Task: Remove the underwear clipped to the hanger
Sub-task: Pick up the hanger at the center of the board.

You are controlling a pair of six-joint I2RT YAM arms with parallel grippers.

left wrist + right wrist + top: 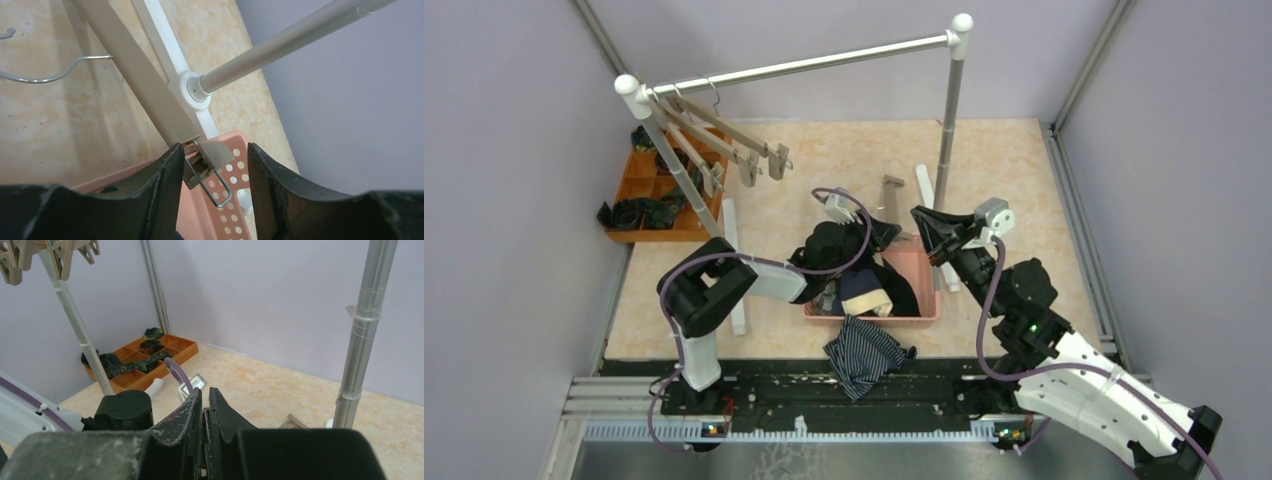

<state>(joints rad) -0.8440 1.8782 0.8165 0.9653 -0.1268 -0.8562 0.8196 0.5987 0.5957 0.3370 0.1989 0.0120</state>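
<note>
A beige wooden hanger [145, 85] lies behind the pink basket [235, 172], its near end over the rim. Its end clip [207, 165] sits between the open fingers of my left gripper [215, 155], close against the left finger, with no cloth showing in it. In the top view my left gripper [881, 232] hovers over the basket's back edge [924, 318]. Black and navy underwear [864, 290] lie heaped in the basket. Navy white-striped underwear [864, 355] lies in front of it. My right gripper [921, 218] [205, 400] is shut beside the basket's right back corner, nothing visible in it.
The clothes rack's rail [824, 62] and right pole [946, 120] stand behind the basket. Several bare beige hangers [724, 140] hang at the rail's left end. An orange divided tray [639, 190] with dark rolled bundles sits at the back left. Lavender-grey walls close both sides.
</note>
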